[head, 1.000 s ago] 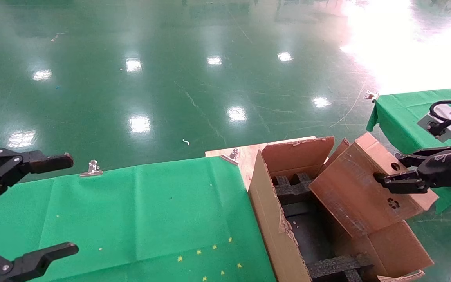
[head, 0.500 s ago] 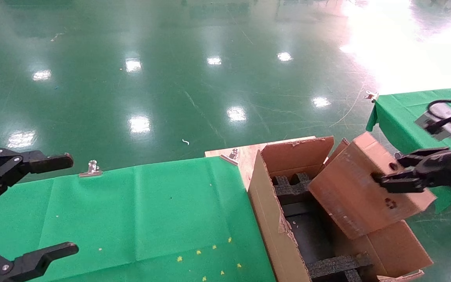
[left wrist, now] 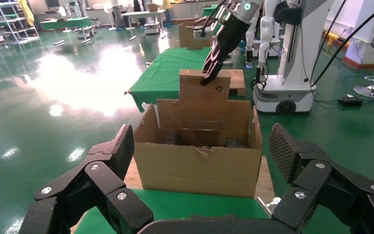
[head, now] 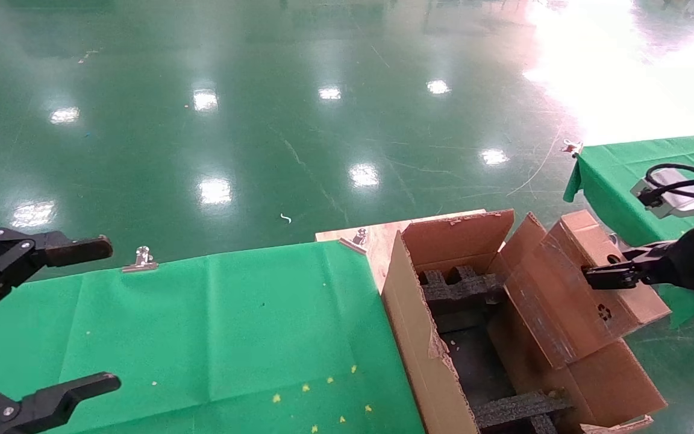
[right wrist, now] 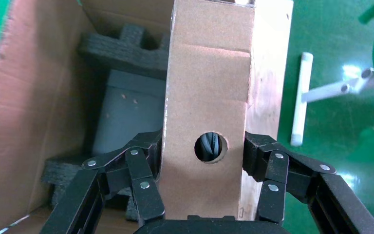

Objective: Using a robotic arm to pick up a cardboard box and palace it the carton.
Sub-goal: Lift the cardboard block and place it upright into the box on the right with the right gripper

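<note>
My right gripper [head: 609,271] is shut on the small brown cardboard box [head: 570,295], which has a round hole and a recycling mark. The box is tilted, its lower end inside the big flapped carton [head: 419,355], against the carton's right side. In the right wrist view the fingers [right wrist: 141,180] clamp the box [right wrist: 207,102] on both sides of the hole, above black foam inserts [right wrist: 121,48]. In the left wrist view the box [left wrist: 203,105] stands in the carton [left wrist: 199,165], held by the white arm [left wrist: 226,36]. My left gripper [head: 40,319] is open and empty at the near left.
The carton stands on a wooden board [head: 377,238] beside the green-clothed table [head: 202,337]. Metal clips [head: 141,259] pin the cloth's far edge. A second green table [head: 624,181] stands at the right. Glossy green floor lies beyond.
My right gripper has lowered the cardboard box and tipped it more upright, so its lower end has gone down into the carton. The left arm has not moved.
</note>
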